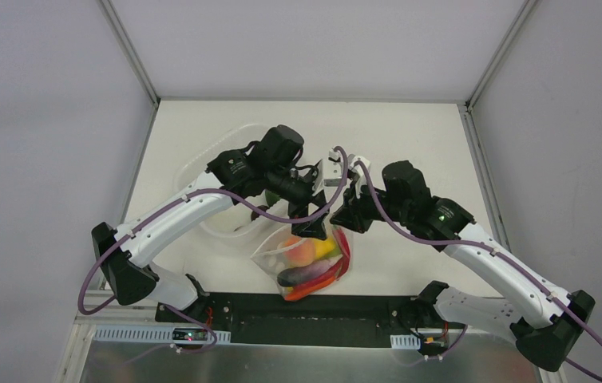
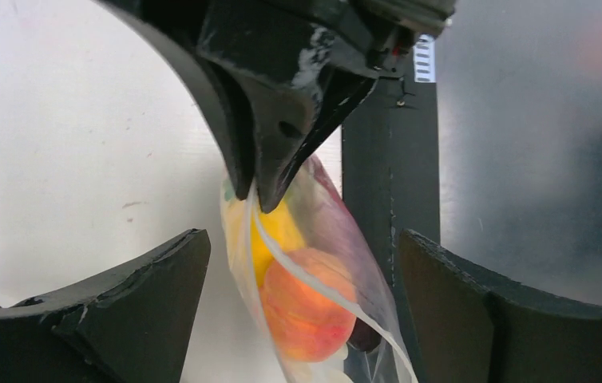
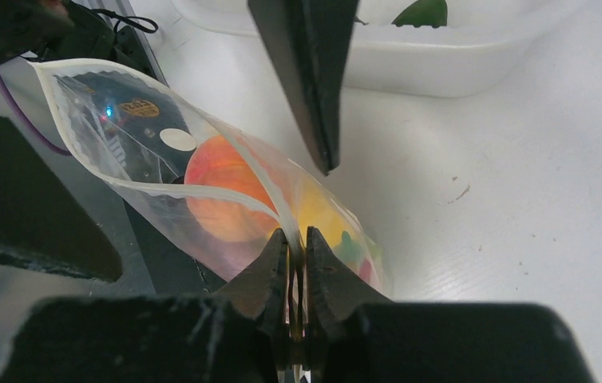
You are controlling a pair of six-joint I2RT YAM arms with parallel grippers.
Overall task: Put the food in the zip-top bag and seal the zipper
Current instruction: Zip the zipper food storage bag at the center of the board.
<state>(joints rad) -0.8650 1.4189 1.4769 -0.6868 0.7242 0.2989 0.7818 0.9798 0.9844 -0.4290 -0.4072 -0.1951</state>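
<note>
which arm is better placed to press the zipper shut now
Left. The left gripper stands open astride the zipper of the zip-top bag, so it likely only needs to close and slide. The right gripper is shut on the bag's top edge, anchoring it.

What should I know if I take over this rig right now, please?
Left pincer: open, straddling the clear dotted plastic zip-top bag, not gripping it.
Right pincer: shut on the bag's thin clear zip strip.
Things: colourful plastic toy food sits inside the bag. A green piece shows in the white plastic tub; I cannot tell what it is.
Done: food bagged.
Left: the mouth gapes beside the right pincer's pinch, so press the strip shut along its length.
</note>
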